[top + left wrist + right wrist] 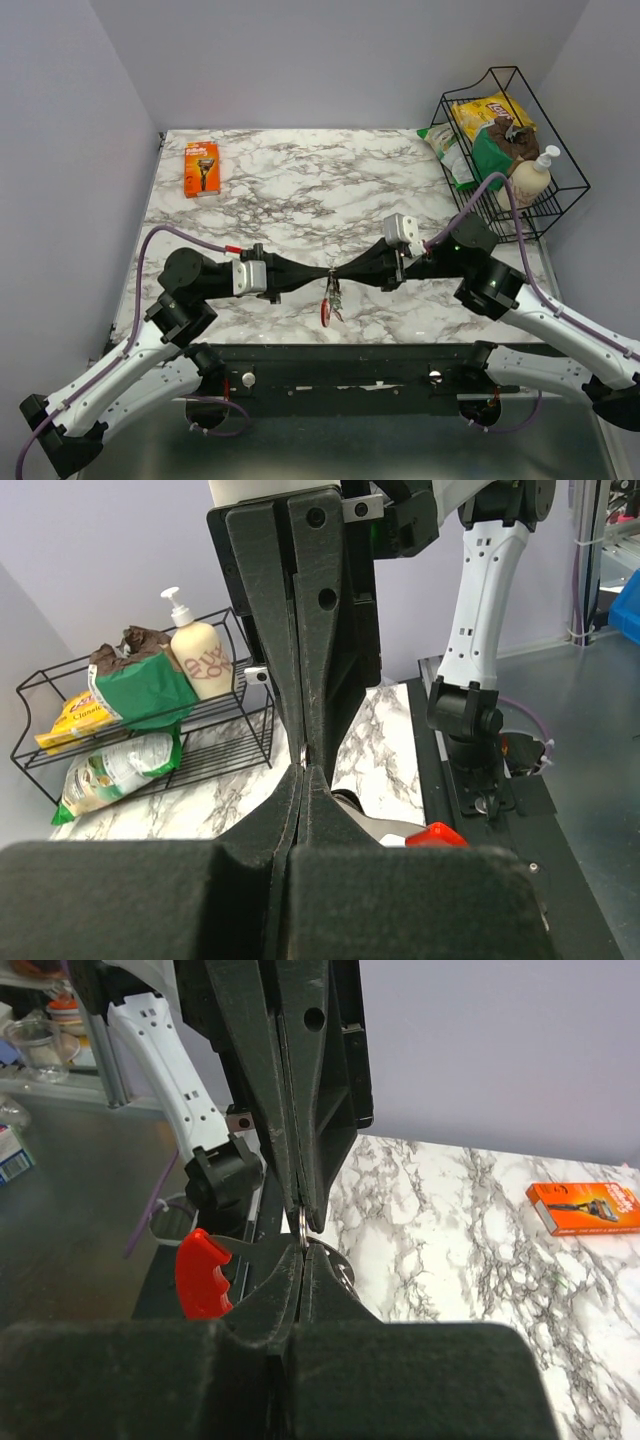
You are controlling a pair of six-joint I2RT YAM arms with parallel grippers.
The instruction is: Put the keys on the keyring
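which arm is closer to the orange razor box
Left. The left arm lies on the same side of the table as the razor box, the box beyond its wrist; the right arm reaches in from the opposite side, near the wire basket.

2 grippers: left gripper (322,271), right gripper (341,270); 1 bunch of keys (331,300); 1 orange razor pack (201,167); 1 wire rack (560,200); 1 pump bottle (531,180); 3 snack bags (487,113).

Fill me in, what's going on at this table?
Both arms meet tip to tip above the table's near edge. The left gripper is shut and appears to pinch the keys, which dangle with their red tag below the tips. The right gripper is shut against it; it appears to grip the keyring too. The silver keyring can be made out between the tips.
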